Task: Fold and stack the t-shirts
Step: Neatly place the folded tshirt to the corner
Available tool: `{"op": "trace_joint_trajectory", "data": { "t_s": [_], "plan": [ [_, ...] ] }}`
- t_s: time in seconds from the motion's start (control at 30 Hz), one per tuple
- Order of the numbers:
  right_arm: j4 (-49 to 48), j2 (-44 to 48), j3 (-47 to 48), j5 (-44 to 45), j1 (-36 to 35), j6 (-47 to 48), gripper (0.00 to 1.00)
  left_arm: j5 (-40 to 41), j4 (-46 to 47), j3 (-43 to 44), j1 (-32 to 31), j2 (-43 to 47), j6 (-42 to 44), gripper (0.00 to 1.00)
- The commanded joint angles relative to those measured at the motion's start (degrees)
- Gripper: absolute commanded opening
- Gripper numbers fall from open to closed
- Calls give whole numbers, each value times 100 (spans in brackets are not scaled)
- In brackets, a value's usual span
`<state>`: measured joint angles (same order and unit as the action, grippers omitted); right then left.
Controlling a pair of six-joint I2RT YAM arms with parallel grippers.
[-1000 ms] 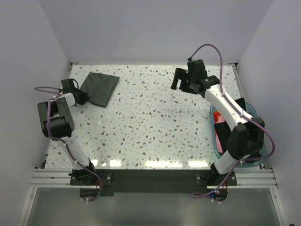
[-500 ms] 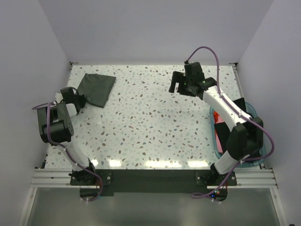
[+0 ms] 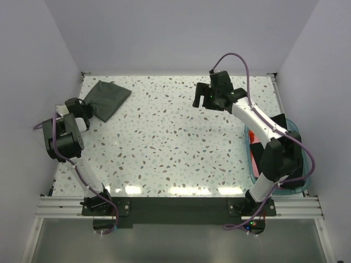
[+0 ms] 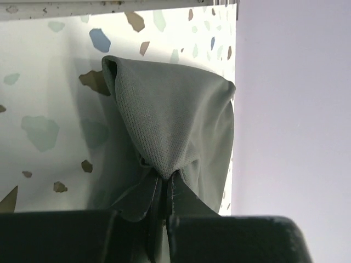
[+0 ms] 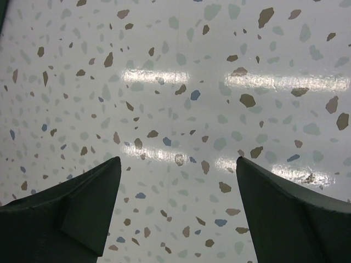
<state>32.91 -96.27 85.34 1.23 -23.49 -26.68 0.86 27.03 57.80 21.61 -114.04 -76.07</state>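
Note:
A folded dark grey-green t-shirt (image 3: 108,97) lies at the table's far left corner. My left gripper (image 3: 85,107) is shut on its near-left edge. In the left wrist view the cloth (image 4: 170,120) bunches up into the pinched fingertips (image 4: 164,183), close to the left wall. My right gripper (image 3: 201,98) hovers over the bare far-middle table, jaws wide apart with nothing between them (image 5: 178,161). A red-orange t-shirt (image 3: 253,143) lies inside the teal tub (image 3: 293,126) at the right, partly hidden by the right arm.
White walls close in the speckled table (image 3: 164,142) on the left, back and right. The tub sits against the table's right edge, under the right arm's forearm.
My left gripper has dragged the grey-green t-shirt left and toward the far corner. My right gripper has drifted left, still open.

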Motion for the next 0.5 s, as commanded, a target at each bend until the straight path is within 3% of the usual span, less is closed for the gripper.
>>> {"op": "trace_joint_trajectory", "data": {
  "t_s": [0.0, 0.2, 0.33, 0.4, 0.47],
  "plan": [
    [-65, -216, 325, -80, -156, 154, 89, 230, 567, 127, 160, 136, -40, 0],
    [-65, -287, 343, 8, -323, 154, 89, 300, 444, -471, 151, 540, -4, 0],
    [-91, -156, 194, 0, -367, 137, 89, 292, -197, -603, 142, 637, 57, 0],
    [-100, -94, 88, -1, -385, 136, 89, 300, -268, -682, 116, 716, 188, 7],
    [-118, 11, -43, -9, -411, 136, 89, 397, -548, -726, 107, 874, 303, 24]
  ]
}}
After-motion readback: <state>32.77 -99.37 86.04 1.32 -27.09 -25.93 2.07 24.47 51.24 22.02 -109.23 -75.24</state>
